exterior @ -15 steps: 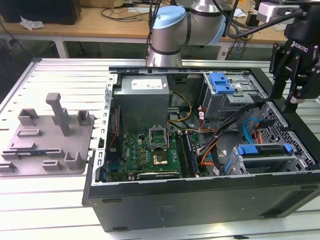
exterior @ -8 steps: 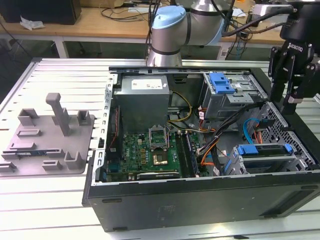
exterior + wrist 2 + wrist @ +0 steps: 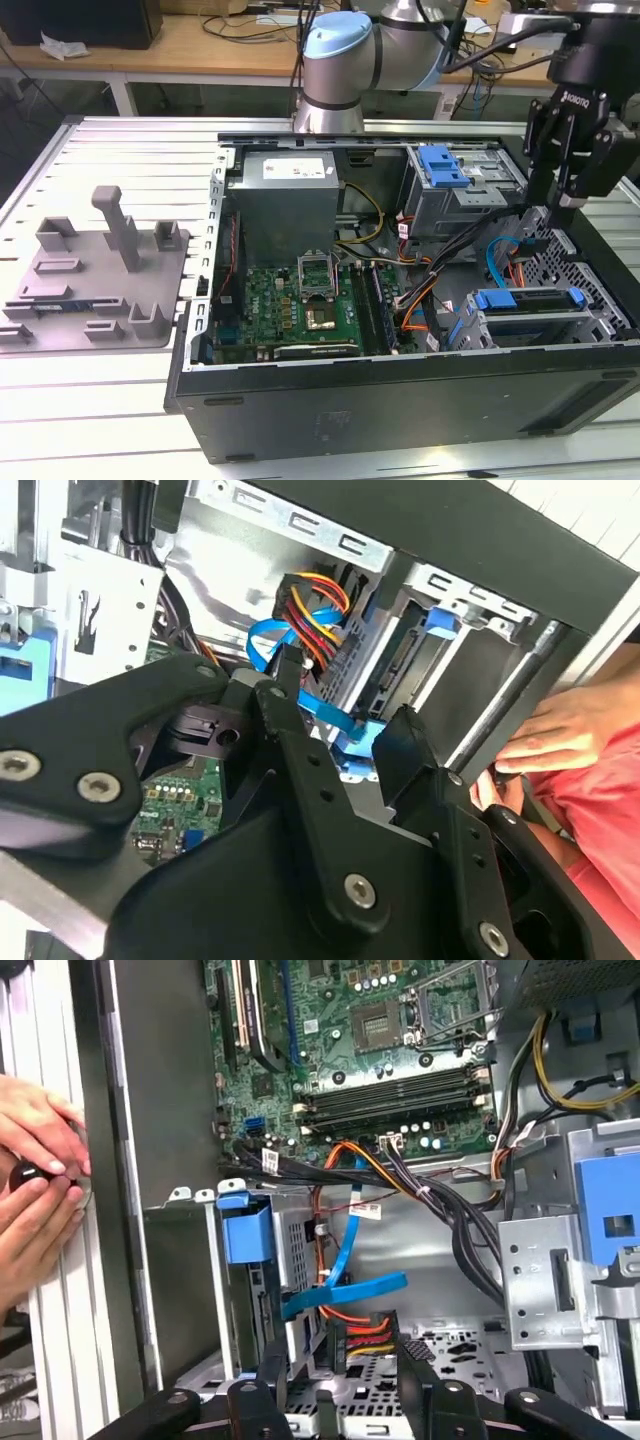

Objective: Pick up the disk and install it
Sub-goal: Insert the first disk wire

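The disk (image 3: 530, 312), silver with blue carrier ends, lies in the lower drive cage at the exterior view's right end of the open computer case (image 3: 400, 400). In the first wrist view one blue end of the disk (image 3: 247, 1235) shows in that cage. My gripper (image 3: 562, 205) hangs above and just behind the cage. It is open, with nothing between its black fingers (image 3: 275, 1365). Blue and orange cables lie below the gripper (image 3: 345, 1370) in the first wrist view. In the second wrist view the gripper (image 3: 345, 715) is spread over the same cables.
A grey fixture tray (image 3: 100, 270) with upright posts lies at the exterior view's left. A blue latch (image 3: 445, 165) tops the upper drive cage. The motherboard (image 3: 300, 300) fills the case's middle. A person's hands (image 3: 35, 1170) rest at the case's outer edge.
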Controlling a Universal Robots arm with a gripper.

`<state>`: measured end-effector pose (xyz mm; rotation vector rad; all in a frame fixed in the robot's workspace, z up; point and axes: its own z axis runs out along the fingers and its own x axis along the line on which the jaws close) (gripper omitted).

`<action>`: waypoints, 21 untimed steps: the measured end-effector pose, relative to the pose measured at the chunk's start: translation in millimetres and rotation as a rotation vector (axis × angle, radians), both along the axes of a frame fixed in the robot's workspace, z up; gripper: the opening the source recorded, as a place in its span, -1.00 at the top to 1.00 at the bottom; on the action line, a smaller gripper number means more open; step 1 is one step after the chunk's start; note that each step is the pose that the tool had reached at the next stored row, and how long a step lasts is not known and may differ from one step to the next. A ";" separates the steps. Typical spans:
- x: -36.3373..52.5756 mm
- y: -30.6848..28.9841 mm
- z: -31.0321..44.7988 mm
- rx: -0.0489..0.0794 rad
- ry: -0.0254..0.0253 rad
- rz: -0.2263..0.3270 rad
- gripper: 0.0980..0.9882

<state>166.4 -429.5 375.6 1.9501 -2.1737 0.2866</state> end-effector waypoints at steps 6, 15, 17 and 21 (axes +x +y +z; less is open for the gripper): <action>1.1 2.5 -8.3 -0.020 0.0017 0.000 0.15; 5.8 20.9 -18.7 -0.110 0.0170 0.001 0.15; 5.8 20.9 -22.1 -0.110 0.0174 0.001 0.15; 5.5 21.1 -27.6 -0.114 0.0090 0.000 0.15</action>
